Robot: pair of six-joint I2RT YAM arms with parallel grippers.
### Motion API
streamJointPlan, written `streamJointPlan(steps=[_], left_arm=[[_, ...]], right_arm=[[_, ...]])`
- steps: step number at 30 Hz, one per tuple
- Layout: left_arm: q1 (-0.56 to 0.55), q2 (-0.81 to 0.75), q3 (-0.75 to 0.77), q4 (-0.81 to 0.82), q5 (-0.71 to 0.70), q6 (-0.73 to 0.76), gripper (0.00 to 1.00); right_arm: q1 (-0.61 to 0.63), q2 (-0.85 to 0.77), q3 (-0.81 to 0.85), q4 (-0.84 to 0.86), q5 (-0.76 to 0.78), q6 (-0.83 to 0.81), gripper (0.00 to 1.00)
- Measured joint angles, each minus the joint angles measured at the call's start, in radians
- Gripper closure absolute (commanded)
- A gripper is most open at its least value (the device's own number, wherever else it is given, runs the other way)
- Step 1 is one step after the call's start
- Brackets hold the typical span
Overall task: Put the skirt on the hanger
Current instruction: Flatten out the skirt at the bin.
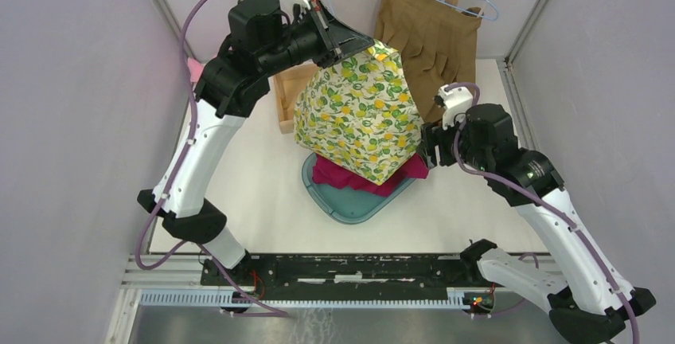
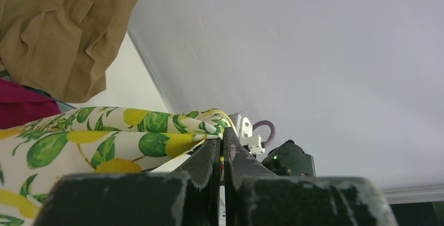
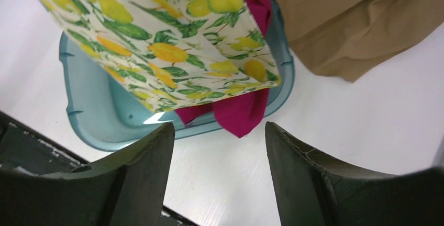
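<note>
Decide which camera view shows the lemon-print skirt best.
The top external view: nearly the whole lemon-print skirt hangs in sight there. The left wrist view shows only its pinched edge, and the right wrist view only its lower hem.

White lemon-print skirt (image 1: 362,113) aloft in a loose fold, hem just over the teal tray (image 1: 333,202).

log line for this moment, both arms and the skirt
left arm: jaws shut on lemon-print skirt, hanging over tray | right arm: jaws open, empty
</note>
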Motion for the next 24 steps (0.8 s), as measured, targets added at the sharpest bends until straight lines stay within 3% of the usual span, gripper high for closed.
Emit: streamJointPlan(steps=[12, 24], left_arm=[[0.026, -0.026, 0.000, -0.013, 0.068, 0.009, 0.96], [0.074, -0.158, -0.110, -0.100, 0.124, 0.093, 0.96]], right_arm=[[-0.001, 0.071, 0.031, 0.126, 0.014, -0.133, 0.27], [-0.107, 0.245, -0.013, 0.293, -0.302, -0.201, 0.27]])
